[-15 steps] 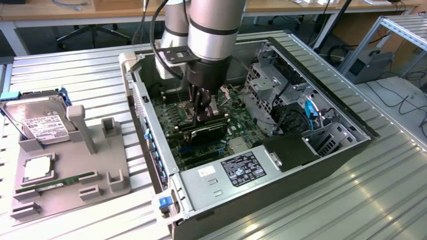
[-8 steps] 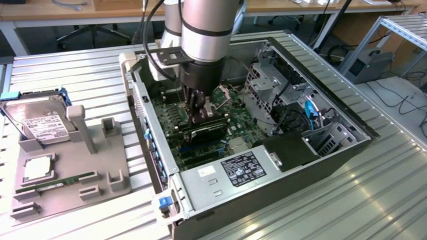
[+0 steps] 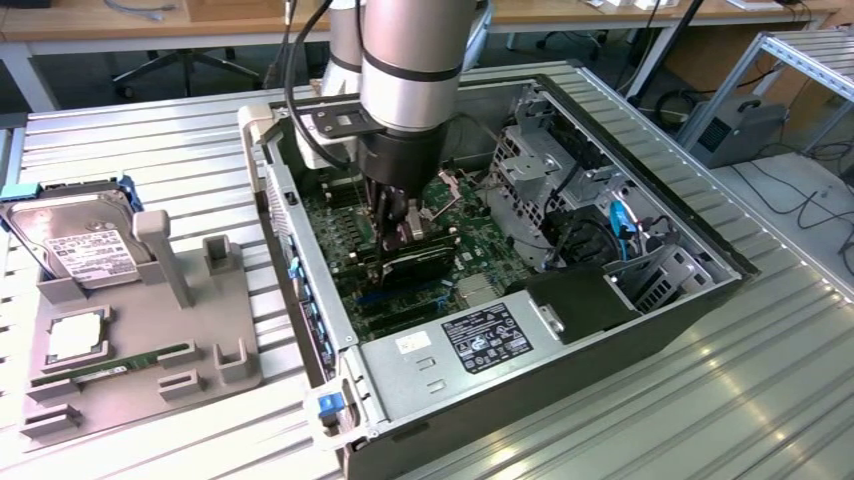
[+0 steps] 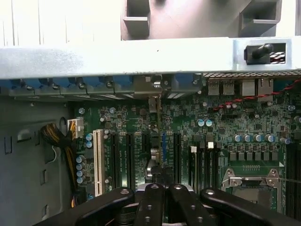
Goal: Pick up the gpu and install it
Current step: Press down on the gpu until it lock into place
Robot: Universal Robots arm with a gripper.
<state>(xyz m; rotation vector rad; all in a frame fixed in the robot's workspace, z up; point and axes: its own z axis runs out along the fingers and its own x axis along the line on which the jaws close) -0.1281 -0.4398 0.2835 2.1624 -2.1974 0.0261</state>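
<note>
One open grey metal computer case (image 3: pixel 694 300) lies on its side, holding one green motherboard (image 4: pixel 225 122) and one grey power supply box with a black-and-white label (image 3: pixel 461 350) – plus one thin green card with a black cooler block, the gpu (image 3: pixel 407 258), standing among the slots. On the grey moulded parts holder (image 3: pixel 134 390) – one boxy silver hard drive with a white label (image 3: pixel 80 250), one square silver processor chip (image 3: pixel 74 340), one narrow green memory stick (image 3: pixel 127 362). One white expansion slot (image 4: pixel 98 162) beside the several dark ones
</note>
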